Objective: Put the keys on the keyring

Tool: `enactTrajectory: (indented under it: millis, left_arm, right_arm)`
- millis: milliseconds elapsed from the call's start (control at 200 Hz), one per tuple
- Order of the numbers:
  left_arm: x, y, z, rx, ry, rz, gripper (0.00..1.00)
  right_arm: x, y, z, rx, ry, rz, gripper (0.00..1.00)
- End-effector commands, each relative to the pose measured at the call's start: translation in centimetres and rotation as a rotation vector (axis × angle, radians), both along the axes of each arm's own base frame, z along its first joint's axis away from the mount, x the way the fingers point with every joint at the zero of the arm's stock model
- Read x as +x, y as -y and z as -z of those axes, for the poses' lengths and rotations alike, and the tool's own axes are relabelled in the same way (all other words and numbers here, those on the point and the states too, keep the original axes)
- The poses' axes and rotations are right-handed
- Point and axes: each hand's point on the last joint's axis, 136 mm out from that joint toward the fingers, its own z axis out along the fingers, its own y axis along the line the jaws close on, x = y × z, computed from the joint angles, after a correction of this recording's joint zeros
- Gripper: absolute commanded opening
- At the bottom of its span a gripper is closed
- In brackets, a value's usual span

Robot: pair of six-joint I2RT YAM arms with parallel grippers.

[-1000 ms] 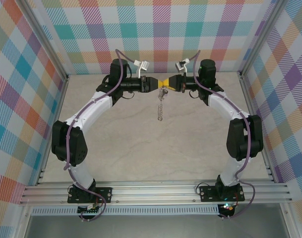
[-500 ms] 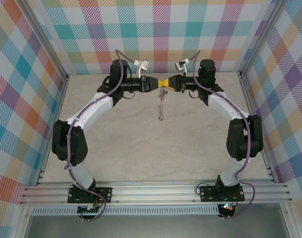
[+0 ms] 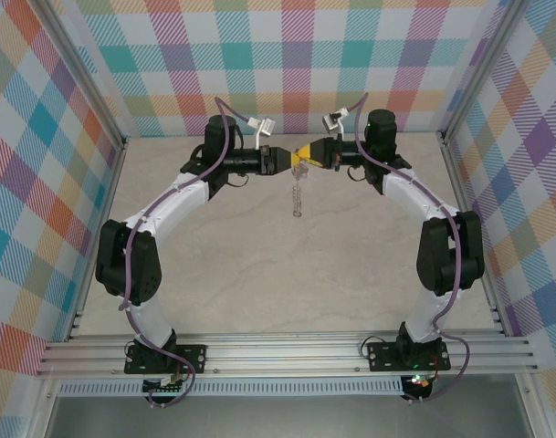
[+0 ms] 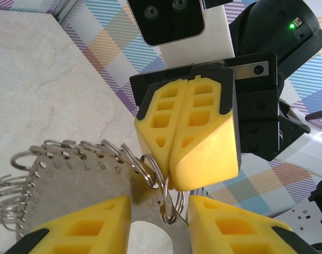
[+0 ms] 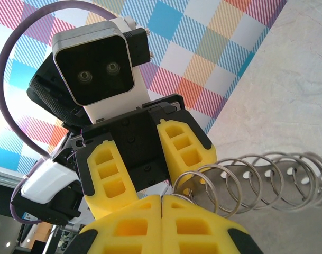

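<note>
At 12 o'clock on the pale marbled table (image 3: 214, 265), the left gripper has tipped slightly against the right gripper. The keyring (image 3: 298, 193), a large thin grey metal hoop fringed with loops, has turned nearly edge-on; it hangs toward 6 o'clock from the right jaws clamped on it. The right jaws are closed on one small silvery wire loop (image 4: 150, 168), which suggests that loop is being readied for threading.

One keyring (image 4: 81, 182) (many wire loops (image 4: 150, 168)), one left gripper (image 4: 159, 222), one right gripper (image 5: 162, 203)
</note>
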Motion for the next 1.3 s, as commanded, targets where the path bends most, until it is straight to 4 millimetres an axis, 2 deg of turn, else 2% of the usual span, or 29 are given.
enactTrajectory:
  millis: [0,115,285,600,735,880,955,1135,1295]
  left_arm:
    - [0.1,-0.2,-1.7,-0.035,0.039,0.003,0.33]
    - [0.3,-0.1,-2.0,-0.045,0.039,-0.002,0.32]
    - [0.5,0.0,-1.9,-0.050,0.034,-0.003,0.23]
    - [0.2,0.9,-1.1,-0.050,0.015,0.020,0.00]
    - [0.1,1.3,-0.9,-0.049,0.004,0.011,0.00]
    - [0.6,0.9,-1.0,-0.066,0.011,-0.062,0.00]
    - [0.7,0.7,-1.4,-0.087,0.022,-0.082,0.00]
    - [0.0,0.3,-3.1,-0.137,0.057,-0.085,0.00]
    - [-1.0,0.1,-4.7,-0.177,0.080,-0.059,0.00]
  right_arm:
    - [-0.4,-0.3,-0.6,0.011,0.050,-0.022,0.00]
    - [-0.5,-0.3,-0.6,0.012,0.051,-0.025,0.00]
    - [-0.4,-0.3,-0.5,0.011,0.048,-0.025,0.00]
    - [-0.8,-0.5,-0.6,0.012,0.049,-0.029,0.00]
    - [-1.3,-0.4,-0.9,0.016,0.058,-0.023,0.00]
    - [-1.9,0.1,-2.0,0.018,0.079,0.027,0.35]
    - [-2.0,0.7,-2.6,0.012,0.094,0.074,0.47]
    - [-2.2,4.2,-3.7,0.003,0.126,0.249,0.55]
    - [-2.8,6.3,-2.4,-0.036,0.149,0.383,0.57]
